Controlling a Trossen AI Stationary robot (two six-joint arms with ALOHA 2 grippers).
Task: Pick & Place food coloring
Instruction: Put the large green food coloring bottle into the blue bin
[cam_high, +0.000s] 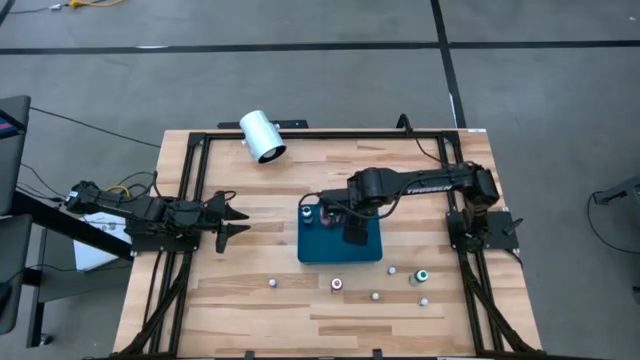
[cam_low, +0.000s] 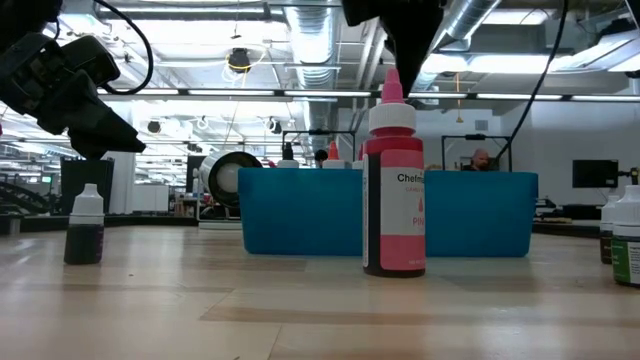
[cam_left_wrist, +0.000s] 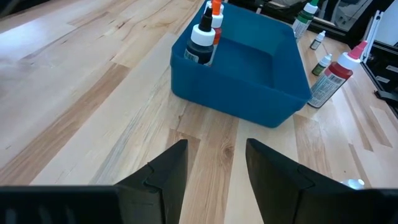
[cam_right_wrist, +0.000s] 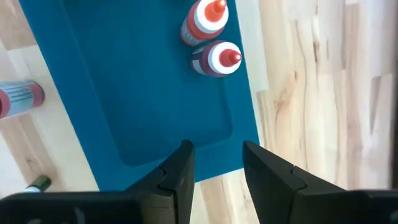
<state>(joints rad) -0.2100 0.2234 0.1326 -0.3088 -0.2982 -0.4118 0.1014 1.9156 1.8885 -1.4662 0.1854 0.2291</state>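
Watch the right tool (cam_high: 352, 234), poised over the teal tray (cam_high: 340, 255) with a narrow gap between empty fingers. Note the stored bottles (cam_high: 318, 213) of food coloring upright in the tray's far-left corner, and the loose bottles (cam_high: 375, 296) scattered on the tabletop (cam_high: 250, 300) near and right of the tray.

- Likely to clip the tray wall or the stored bottles if swung out low.
- Likely to push a loose bottle over rather than straddle it if lowered with so narrow a gap; once toppled, prone to roll.
- Little finger room beside the red-capped bottle (cam_high: 336, 285), just beside the tray's near wall.

Less worry from the left tool (cam_high: 232, 222): far left, well apart from everything, fingers apart and empty.
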